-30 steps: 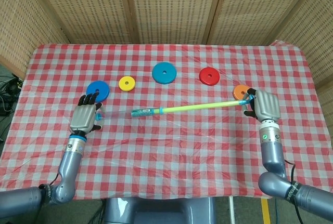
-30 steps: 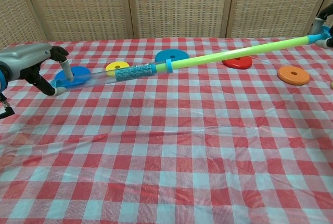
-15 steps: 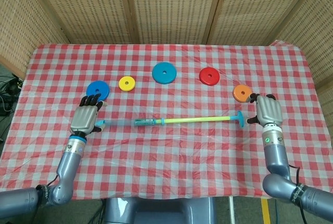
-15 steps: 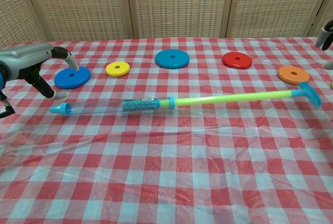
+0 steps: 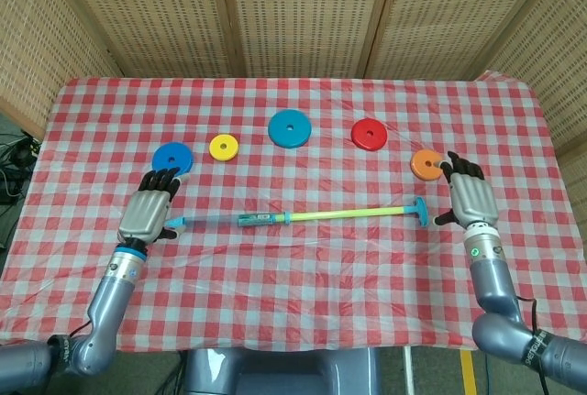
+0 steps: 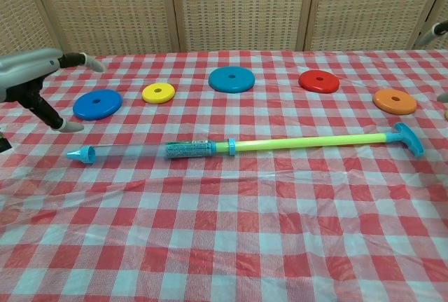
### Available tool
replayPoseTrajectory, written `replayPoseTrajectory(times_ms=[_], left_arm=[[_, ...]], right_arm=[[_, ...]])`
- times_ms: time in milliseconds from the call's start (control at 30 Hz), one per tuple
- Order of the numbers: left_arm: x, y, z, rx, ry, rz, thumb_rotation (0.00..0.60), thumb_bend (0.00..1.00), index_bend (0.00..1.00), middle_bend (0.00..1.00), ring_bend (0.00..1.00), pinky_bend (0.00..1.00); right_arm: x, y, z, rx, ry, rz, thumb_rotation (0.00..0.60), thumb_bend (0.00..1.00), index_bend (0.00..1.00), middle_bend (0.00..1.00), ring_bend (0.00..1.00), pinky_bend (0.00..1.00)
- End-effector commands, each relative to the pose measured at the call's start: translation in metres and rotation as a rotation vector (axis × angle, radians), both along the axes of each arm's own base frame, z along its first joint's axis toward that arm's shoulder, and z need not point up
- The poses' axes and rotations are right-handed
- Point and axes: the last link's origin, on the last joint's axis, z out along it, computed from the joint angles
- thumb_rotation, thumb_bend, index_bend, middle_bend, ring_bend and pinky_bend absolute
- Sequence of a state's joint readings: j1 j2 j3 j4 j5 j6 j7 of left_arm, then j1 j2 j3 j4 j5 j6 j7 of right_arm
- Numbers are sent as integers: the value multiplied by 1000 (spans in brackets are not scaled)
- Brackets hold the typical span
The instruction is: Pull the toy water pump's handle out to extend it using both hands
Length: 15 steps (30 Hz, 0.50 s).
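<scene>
- Toy water pump [image 5: 293, 217] lying flat mid-table, handle [image 5: 420, 211] drawn out toward right edge.
- Left hand [image 5: 147, 209] beside nozzle tip, fingers spread, holding nothing.
- Right hand [image 5: 470, 198] just beyond handle, fingers apart, empty.
- Coloured discs [image 5: 290, 128] ranged toward far edge.

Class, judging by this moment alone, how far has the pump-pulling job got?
Done: the toy water pump lies on the tablecloth with its yellow-green handle rod drawn far out. In hand: nothing; left hand and right hand are open, apart from it. Left: apparently nothing.
</scene>
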<state>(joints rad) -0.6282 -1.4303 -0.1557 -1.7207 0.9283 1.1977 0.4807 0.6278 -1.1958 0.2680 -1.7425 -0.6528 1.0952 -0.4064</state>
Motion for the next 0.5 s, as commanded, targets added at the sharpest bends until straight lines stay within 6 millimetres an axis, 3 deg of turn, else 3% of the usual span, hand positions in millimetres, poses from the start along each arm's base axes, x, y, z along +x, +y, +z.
replayPoseTrajectory(times_ms=[33, 167, 200, 500], left_arm=[[-22, -20, 26, 14, -11, -68, 600, 143, 54, 0, 0, 0], [-51, -43, 49, 66, 12, -74, 600, 98, 32, 0, 0, 0], [-71, -61, 64, 121, 43, -60, 600, 95, 22, 0, 0, 0], [-118, -105, 74, 165, 115, -44, 600, 92, 0, 0, 0, 0]], right_arm=[[-16, 25, 11, -25, 11, 148, 600, 163, 145, 0, 0, 0], [-40, 54, 18, -59, 46, 214, 600, 70, 49, 0, 0, 0], [-57, 78, 20, -62, 89, 216, 600, 61, 33, 0, 0, 0], [-85, 130, 21, -115, 116, 257, 600, 34, 0, 0, 0, 0]])
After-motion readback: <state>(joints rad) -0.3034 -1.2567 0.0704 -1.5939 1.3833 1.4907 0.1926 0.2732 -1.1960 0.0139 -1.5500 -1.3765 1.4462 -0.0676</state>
